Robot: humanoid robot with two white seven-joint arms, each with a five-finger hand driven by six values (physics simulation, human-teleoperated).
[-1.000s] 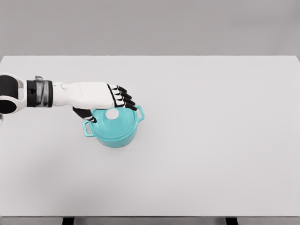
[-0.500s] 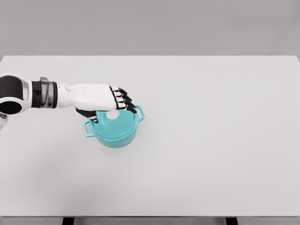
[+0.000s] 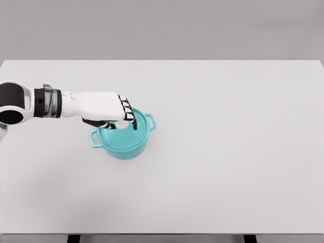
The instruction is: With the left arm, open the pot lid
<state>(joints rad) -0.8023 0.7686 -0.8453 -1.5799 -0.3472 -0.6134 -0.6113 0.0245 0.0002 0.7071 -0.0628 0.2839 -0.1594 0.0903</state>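
Open surface (image 3: 228, 152) right, near and far of pot (image 3: 123, 142); blocked on left by robot hand (image 3: 109, 109) over lid (image 3: 121, 132).

Left hand (image 3: 104, 107) covers the lid (image 3: 124, 132) from 10 to 12 o'clock; knob mostly hidden. Arm cut at left edge. Grip contact indiscernible.

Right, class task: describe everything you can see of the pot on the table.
The pot is small, round and turquoise, with a smooth enamel-like finish. A loop handle sticks out on each side, one at lower left, one at upper right. Its matching lid is on, with a pale round knob mostly hidden by the left hand, whose fingers curl down around it. The pot stands upright on the white table, left of centre.
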